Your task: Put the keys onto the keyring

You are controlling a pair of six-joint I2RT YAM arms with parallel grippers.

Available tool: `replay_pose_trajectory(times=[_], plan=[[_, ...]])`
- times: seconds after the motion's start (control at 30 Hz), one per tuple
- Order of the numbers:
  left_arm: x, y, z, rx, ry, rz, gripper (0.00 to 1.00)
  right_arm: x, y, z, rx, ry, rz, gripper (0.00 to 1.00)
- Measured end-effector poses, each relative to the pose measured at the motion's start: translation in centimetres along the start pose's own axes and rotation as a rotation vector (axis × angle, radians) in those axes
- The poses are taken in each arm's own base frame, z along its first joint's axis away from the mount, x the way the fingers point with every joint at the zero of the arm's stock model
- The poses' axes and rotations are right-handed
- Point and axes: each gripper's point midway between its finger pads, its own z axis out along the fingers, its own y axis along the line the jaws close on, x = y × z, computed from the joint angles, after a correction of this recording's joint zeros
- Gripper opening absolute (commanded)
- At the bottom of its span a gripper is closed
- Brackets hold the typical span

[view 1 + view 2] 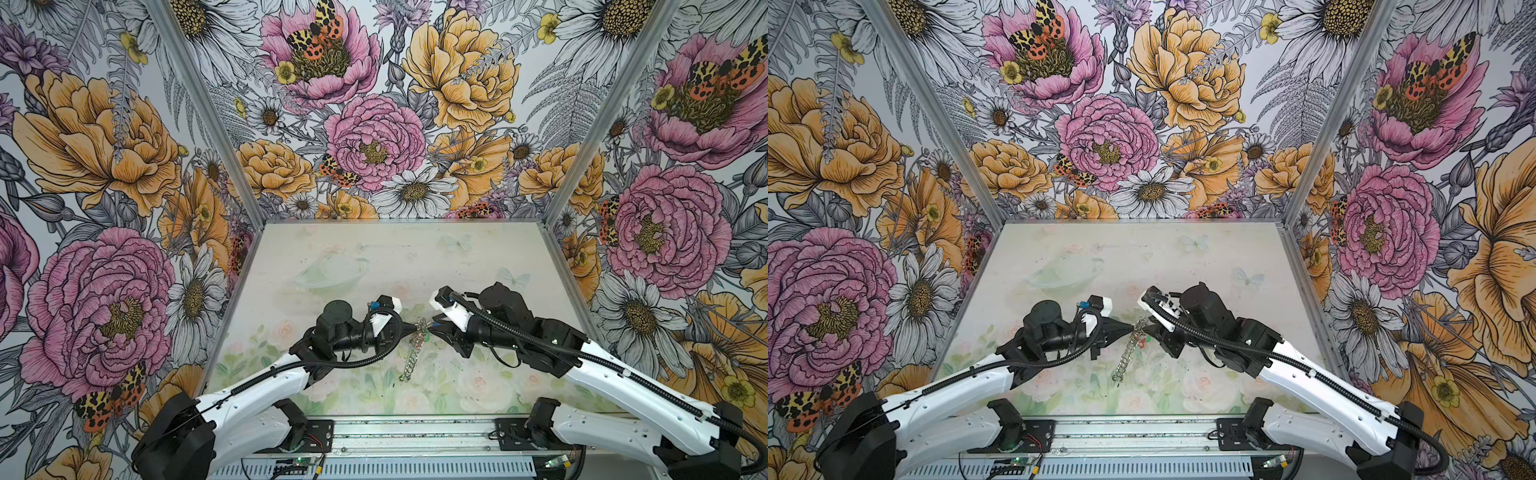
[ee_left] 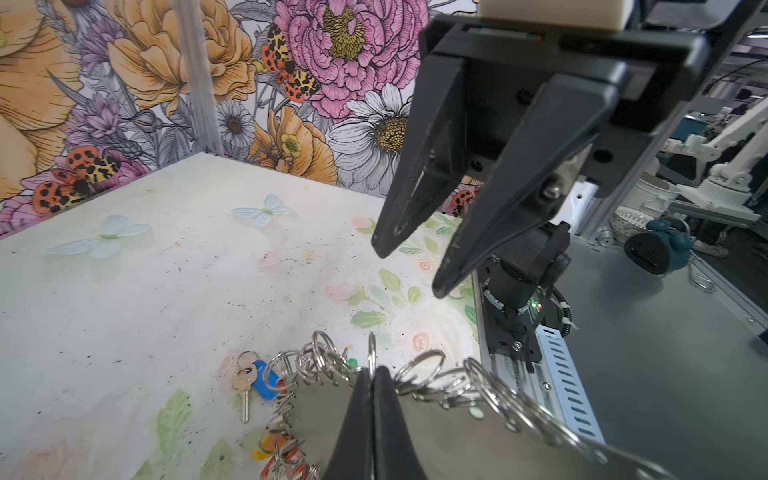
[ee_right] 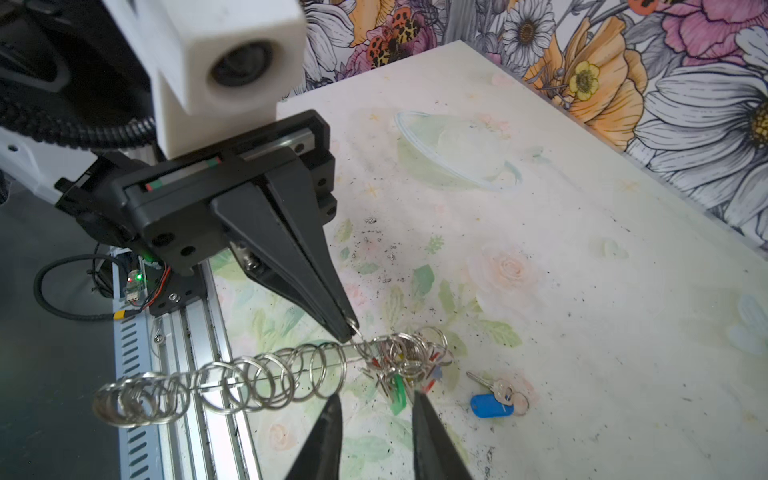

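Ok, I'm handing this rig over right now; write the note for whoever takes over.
Left gripper: shut on a small loop at the rim of the keyring, holding it up.
Right gripper: open, empty, fingers just short of the bunch.
Done: coloured tags bunched at the keyring, apparently already on.
Left: blue-tagged key lies loose on the table; thread it on.

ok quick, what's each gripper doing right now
left gripper: closed, pinching the rim of the keyring.
right gripper: open, holding nothing, tips close to the bunch of keys.
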Motion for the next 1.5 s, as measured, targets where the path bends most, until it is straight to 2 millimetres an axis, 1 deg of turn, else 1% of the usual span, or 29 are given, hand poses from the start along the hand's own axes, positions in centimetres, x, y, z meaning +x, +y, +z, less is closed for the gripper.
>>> replay_pose_trajectory(times=[0.1, 0.17, 0.27, 0.33, 0.4, 0.5, 0.67, 0.77, 0.87, 1.03, 1.17, 1.33, 1.43, 1.5], plan=[[0.3, 1.5, 0.4, -0.134, 0.006, -0.005, 0.0, 1.0, -1.7, 0.9, 0.092, -0.001, 0.077, 0.37], [0.9, 3.0, 0.5, -0.24, 0.024, -0.017, 0.0, 1.5, -2.9, 1.3, 0.16, 0.001, 0.127, 0.4], [2.1, 5.9, -0.1, -0.41, 0.072, -0.009, 0.0, 1.5, -5.0, 1.2, 0.271, -0.02, 0.197, 0.44], [2.6, 7.5, -0.5, -0.497, 0.124, 0.037, 0.0, 1.2, -6.5, 0.8, 0.341, -0.046, 0.242, 0.46], [2.8, 8.4, -0.5, -0.534, 0.163, 0.092, 0.0, 1.0, -7.5, 0.5, 0.382, -0.069, 0.284, 0.46], [3.3, 9.0, -0.6, -0.534, 0.208, 0.151, 0.0, 1.6, -8.6, 0.6, 0.414, -0.084, 0.34, 0.46], [3.8, 8.6, -0.8, -0.452, 0.221, 0.164, 0.0, 3.6, -8.8, 1.8, 0.417, -0.056, 0.404, 0.46], [3.8, 7.4, -0.8, -0.38, 0.22, 0.165, 0.0, 4.6, -8.9, 2.5, 0.406, -0.041, 0.433, 0.46], [3.8, 6.0, -0.6, -0.299, 0.221, 0.17, 0.0, 4.8, -8.6, 2.9, 0.378, -0.038, 0.45, 0.47], [5.2, 4.4, -0.5, -0.204, 0.267, 0.159, 0.0, 4.9, -8.2, 3.3, 0.336, -0.038, 0.459, 0.49], [5.4, 3.9, -0.5, -0.172, 0.283, 0.159, 0.0, 5.5, -7.9, 3.5, 0.314, -0.028, 0.464, 0.5], [5.7, 3.9, -0.1, -0.16, 0.327, 0.166, 0.0, 5.8, -7.8, 3.7, 0.306, -0.02, 0.468, 0.51], [6.0, 3.9, 0.5, -0.157, 0.368, 0.165, 0.0, 6.1, -8.4, 3.5, 0.339, -0.021, 0.482, 0.52], [6.5, 3.9, 0.8, -0.157, 0.4, 0.158, 0.0, 6.4, -9.3, 3.2, 0.382, -0.024, 0.504, 0.52]])
